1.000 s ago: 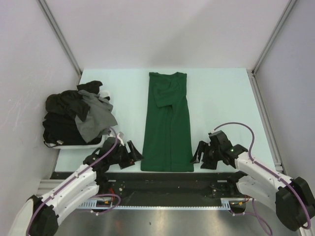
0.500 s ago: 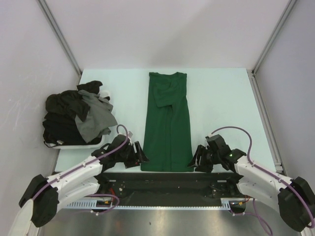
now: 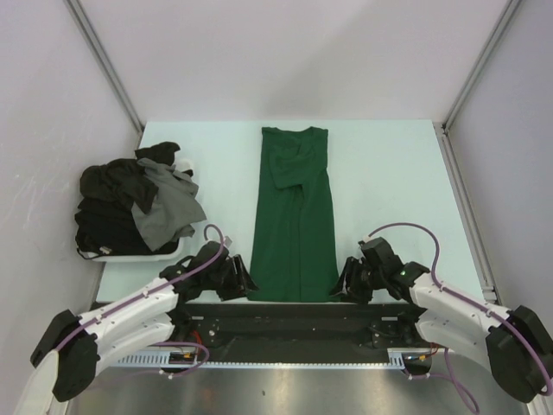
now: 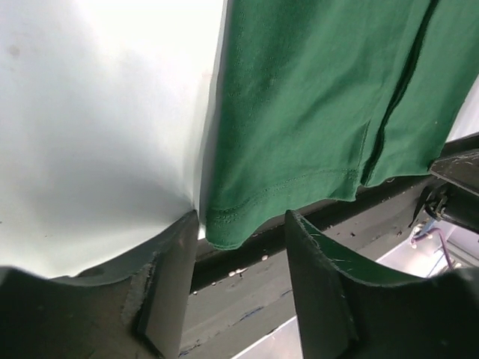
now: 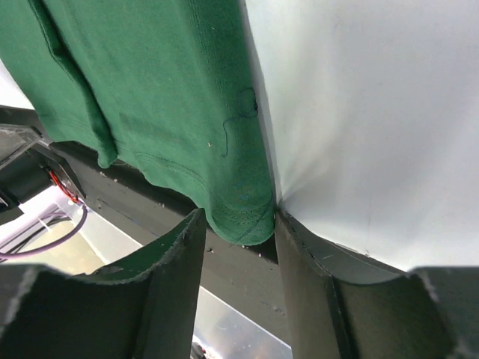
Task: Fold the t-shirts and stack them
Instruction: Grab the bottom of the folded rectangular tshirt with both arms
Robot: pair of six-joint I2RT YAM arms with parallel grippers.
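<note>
The dark green t-shirt (image 3: 295, 212) lies folded into a long narrow strip down the middle of the table, collar far, hem at the near edge. My left gripper (image 3: 244, 281) is open at the hem's left corner. In the left wrist view that corner (image 4: 228, 228) hangs over the table edge between the two fingers (image 4: 174, 262) of the left gripper (image 4: 241, 221), with a gap on the right side. My right gripper (image 3: 340, 285) is open at the hem's right corner. Its fingers (image 5: 179, 254) stand close on either side of that corner (image 5: 243, 221), which lies at the right gripper (image 5: 239, 217).
Black (image 3: 108, 194) and dark grey (image 3: 168, 207) t-shirts are piled in a white tray (image 3: 130, 256) at the table's left edge. A dark rail (image 3: 294, 316) runs along the near edge under the hem. White walls and metal posts (image 3: 104, 65) enclose the pale table (image 3: 389, 190).
Both grippers slid inward and toward the near edge to the green shirt's hem corners. Their jaws have narrowed around the corners.
</note>
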